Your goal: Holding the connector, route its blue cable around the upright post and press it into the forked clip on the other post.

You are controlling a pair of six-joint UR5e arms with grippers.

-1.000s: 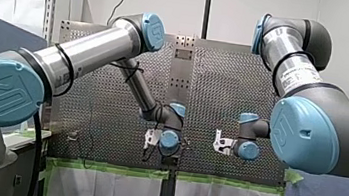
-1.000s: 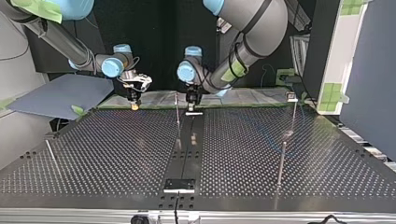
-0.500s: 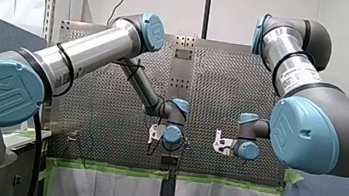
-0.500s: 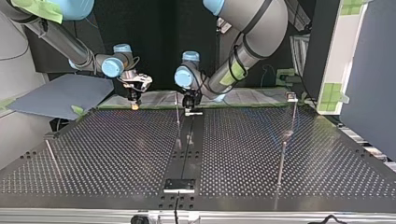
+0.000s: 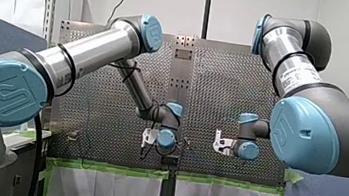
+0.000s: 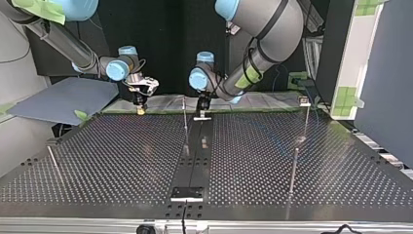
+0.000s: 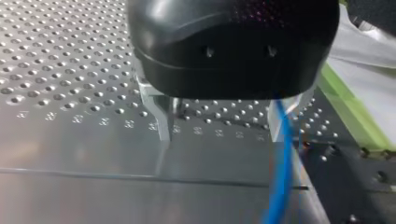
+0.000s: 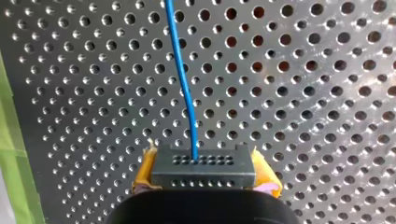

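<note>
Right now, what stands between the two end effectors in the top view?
In the top view, one thin upright post stands between my right end effector and my left end effector, slightly nearer the camera. The blue cable cannot be traced there.

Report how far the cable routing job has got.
Done: my right pincer is shut on the connector, with the blue cable running ahead of it. In hand: my left pincer stands open beside the cable. Left: no wrap around the post shows, nor any cable in the clip.
</note>
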